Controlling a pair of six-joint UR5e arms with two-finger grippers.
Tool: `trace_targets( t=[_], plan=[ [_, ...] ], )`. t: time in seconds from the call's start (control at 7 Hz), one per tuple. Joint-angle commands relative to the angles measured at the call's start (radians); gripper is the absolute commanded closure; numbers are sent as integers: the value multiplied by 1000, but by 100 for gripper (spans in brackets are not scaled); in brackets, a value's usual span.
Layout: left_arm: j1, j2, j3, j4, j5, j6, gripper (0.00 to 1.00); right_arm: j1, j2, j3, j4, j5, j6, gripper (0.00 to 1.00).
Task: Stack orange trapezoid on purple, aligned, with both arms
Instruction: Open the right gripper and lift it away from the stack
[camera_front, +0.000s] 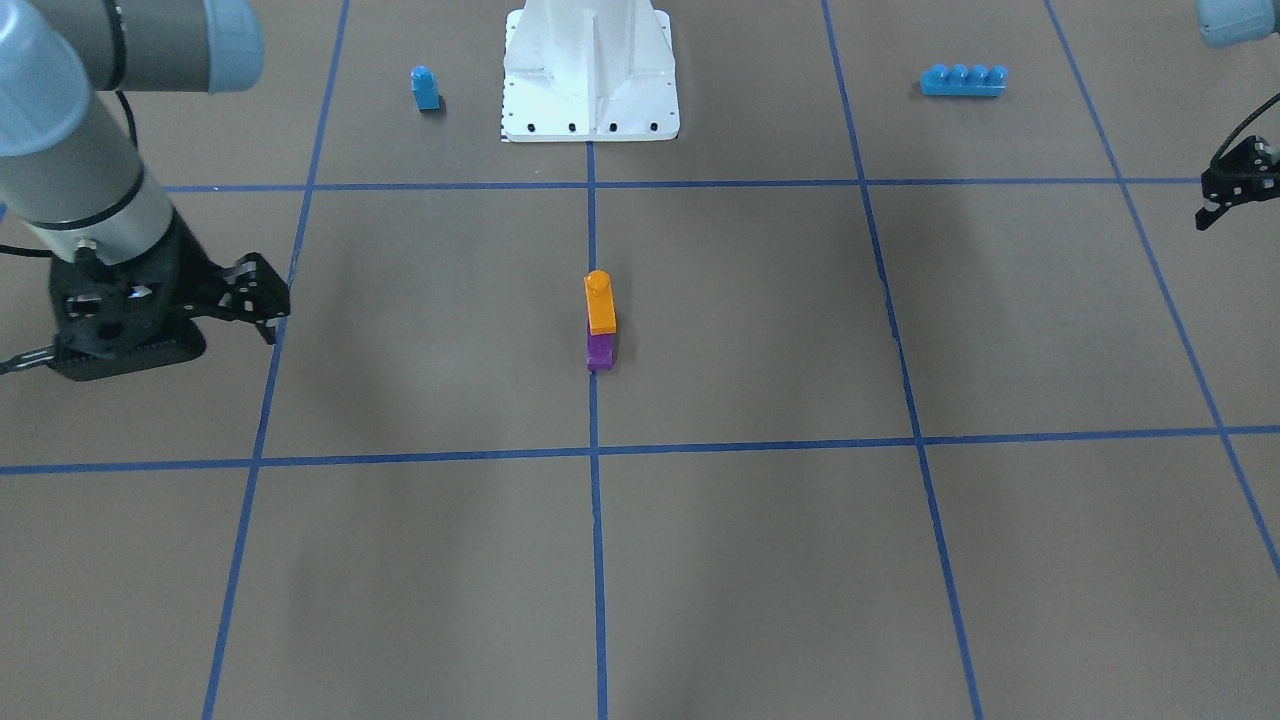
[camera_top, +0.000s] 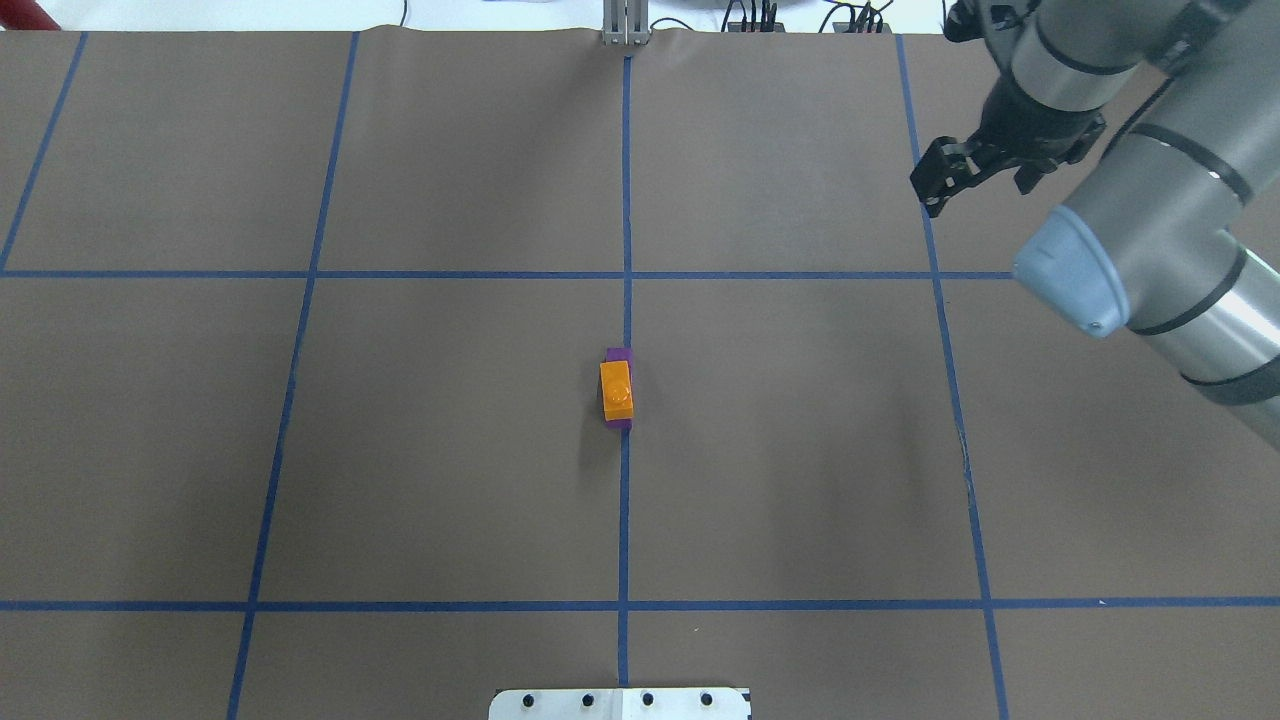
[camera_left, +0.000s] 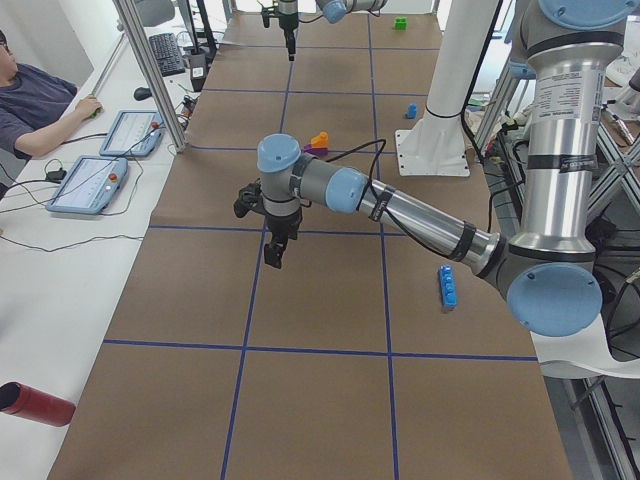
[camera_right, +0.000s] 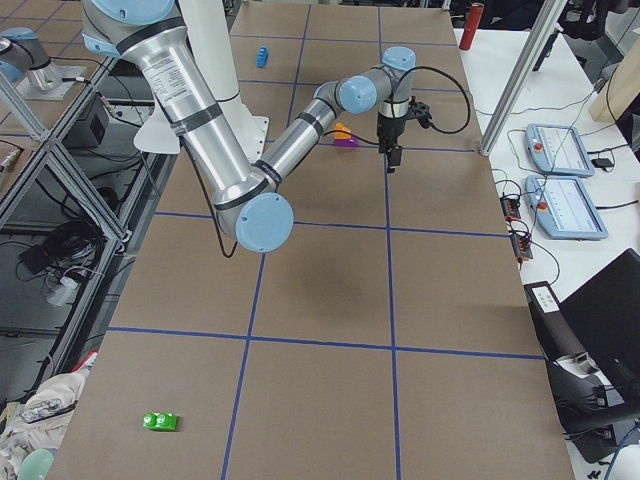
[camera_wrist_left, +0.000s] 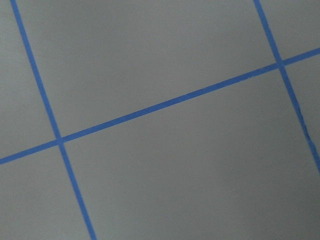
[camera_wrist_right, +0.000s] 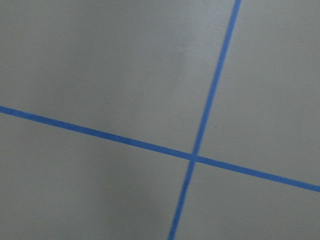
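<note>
The small shiny orange plastic block (camera_front: 600, 305), with one round stud on top, sits on the dark purple plastic block (camera_front: 600, 353). The two are in the middle of the brown table (camera_front: 400, 560), right on the blue tape line (camera_front: 597, 560). So the stacking looks done. From above, a thin bit of purple peeks out at the far end, so the blocks may not line up just right.

The right gripper (camera_top: 932, 195) hangs far off to one side, over a tape line. Its jaws are wide open with nothing in them. The left gripper (camera_front: 1210, 212) is far off on the other side, at the edge of the front view. I cannot tell if its jaws are apart or together.

What could go wrong? The little tower is thin and tall. If an arm swings low across the middle, it could knock the orange block off. If the orange block is not pushed all the way down, a small bump could tip it.

There is lots of bare table all around the tower. The small blue one-stud block (camera_front: 425, 88) and the long blue four-stud brick (camera_front: 962, 80) lie well apart from it, near the white robot base (camera_front: 590, 75). Both arms have open room on the outer sides.
</note>
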Motion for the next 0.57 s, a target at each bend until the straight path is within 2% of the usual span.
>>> trace_targets(
  t=[0.0, 0.14, 0.43],
  plan=[
    [-102, 77, 83, -32, 5, 37, 0, 186, -204, -7, 103, 117, -245, 0],
    [-155, 83, 132, -130, -4, 53, 0, 266, -265, -10, 100, 132, -363, 0],
    [-184, 93, 150, -137, -2, 70, 0, 353, -368, -47, 106, 129, -452, 0]
  ],
)
